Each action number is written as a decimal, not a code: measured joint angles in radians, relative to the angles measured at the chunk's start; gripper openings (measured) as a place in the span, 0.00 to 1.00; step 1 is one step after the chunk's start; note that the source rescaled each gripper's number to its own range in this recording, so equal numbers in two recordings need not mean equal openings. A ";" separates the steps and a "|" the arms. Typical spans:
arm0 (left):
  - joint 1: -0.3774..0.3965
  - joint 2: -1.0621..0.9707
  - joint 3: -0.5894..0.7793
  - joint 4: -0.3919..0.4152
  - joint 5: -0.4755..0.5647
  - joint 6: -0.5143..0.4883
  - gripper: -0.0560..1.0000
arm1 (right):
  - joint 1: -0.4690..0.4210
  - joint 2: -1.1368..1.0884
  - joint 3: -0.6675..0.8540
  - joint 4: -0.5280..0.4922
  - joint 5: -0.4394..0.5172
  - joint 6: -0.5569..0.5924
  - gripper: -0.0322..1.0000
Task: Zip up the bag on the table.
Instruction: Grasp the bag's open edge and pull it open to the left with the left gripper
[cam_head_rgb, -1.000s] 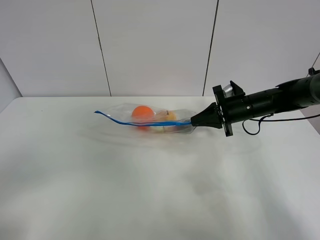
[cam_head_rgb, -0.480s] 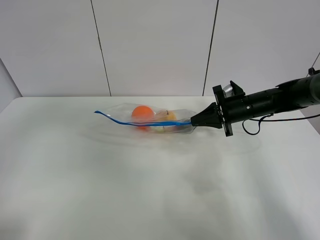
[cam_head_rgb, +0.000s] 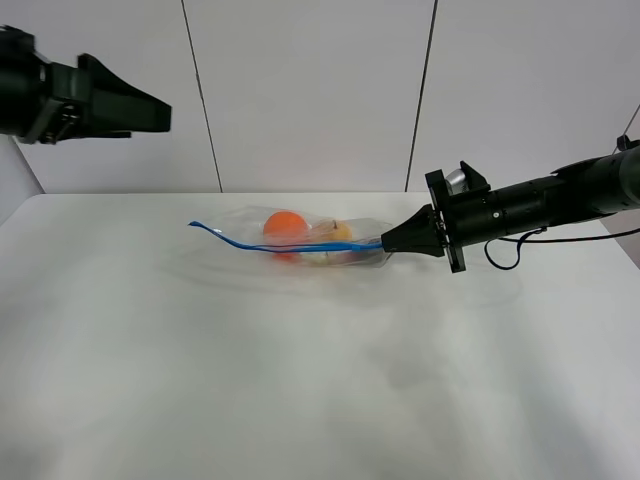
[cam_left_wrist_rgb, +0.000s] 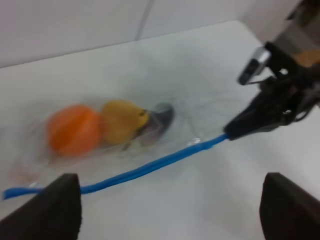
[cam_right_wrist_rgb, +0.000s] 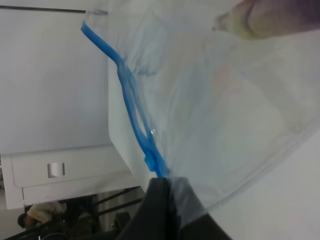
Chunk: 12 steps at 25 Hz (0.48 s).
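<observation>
Swinging into view high at left, the left gripper (cam_head_rgb: 150, 110) is arriving wide open. The right gripper (cam_head_rgb: 392, 243) is pinching the end of the blue zipper strip (cam_head_rgb: 300, 246) on the bag (cam_head_rgb: 340, 235), which is lying on the table (cam_head_rgb: 300, 380), so zipping seems imminent.

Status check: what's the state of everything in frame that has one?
bag, lying on the table, produce inside.
blue zipper strip, tracks look parted midway, not sealed.
right claw, shut on the zipper strip's end.
left claw, open, empty, high above the table, away from the bag.
</observation>
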<state>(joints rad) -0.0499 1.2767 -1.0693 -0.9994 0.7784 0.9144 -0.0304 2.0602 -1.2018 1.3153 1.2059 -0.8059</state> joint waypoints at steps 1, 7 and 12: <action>-0.035 0.018 0.000 -0.004 -0.023 0.011 0.96 | 0.000 0.000 0.000 0.000 0.000 0.000 0.03; -0.295 0.126 0.000 0.029 -0.206 0.100 0.96 | 0.000 0.000 0.000 0.000 0.000 0.000 0.03; -0.457 0.228 0.000 0.081 -0.340 0.221 0.96 | 0.000 0.000 0.000 0.000 0.000 0.000 0.03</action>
<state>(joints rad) -0.5067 1.5043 -1.0693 -0.9188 0.4384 1.1350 -0.0304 2.0602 -1.2018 1.3155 1.2059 -0.8059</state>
